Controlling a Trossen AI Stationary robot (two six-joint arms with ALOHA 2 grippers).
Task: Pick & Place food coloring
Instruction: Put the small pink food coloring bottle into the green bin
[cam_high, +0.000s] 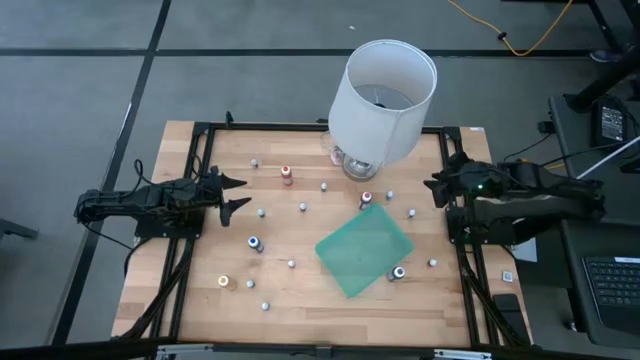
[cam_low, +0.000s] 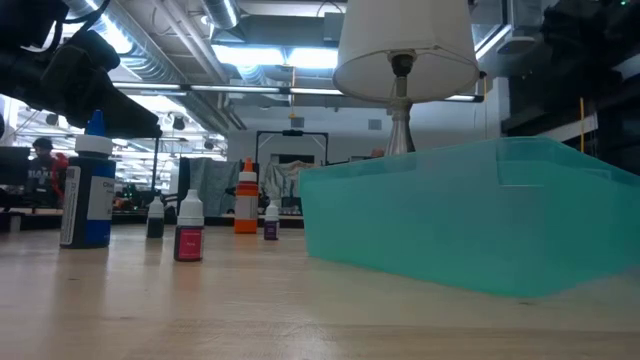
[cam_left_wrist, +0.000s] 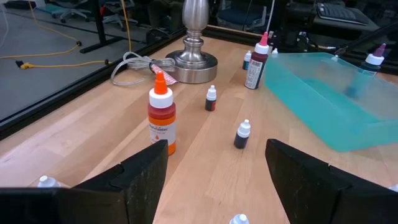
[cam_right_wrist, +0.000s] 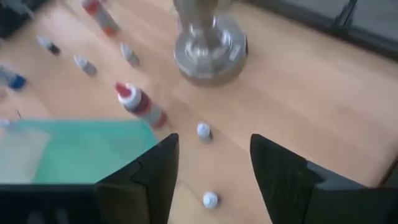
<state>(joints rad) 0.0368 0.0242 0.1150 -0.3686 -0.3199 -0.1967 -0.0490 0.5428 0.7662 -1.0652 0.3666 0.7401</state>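
Note:
The food coloring bottles stand upright and scattered on the wooden table: an orange one (cam_high: 287, 175) (cam_left_wrist: 161, 118), a red-topped one (cam_high: 366, 199) (cam_right_wrist: 140, 106), a blue one (cam_high: 255, 243) (cam_low: 88, 190), a yellow one (cam_high: 224, 282), and several tiny ones, such as a dark bottle (cam_left_wrist: 242, 134). My left gripper (cam_high: 236, 194) (cam_left_wrist: 217, 180) is open above the table's left side, pointing right toward the bottles and touching none. My right gripper (cam_high: 434, 188) (cam_right_wrist: 214, 168) is open at the right edge, pointing left, with two white-capped tiny bottles (cam_right_wrist: 204, 130) ahead of it.
A teal square tray (cam_high: 365, 250) (cam_low: 470, 215) lies right of the table's middle. A lamp with a big white shade (cam_high: 385, 95) stands on its metal base (cam_left_wrist: 194, 56) at the far edge, its cord beside it. Bare wood shows along the near edge.

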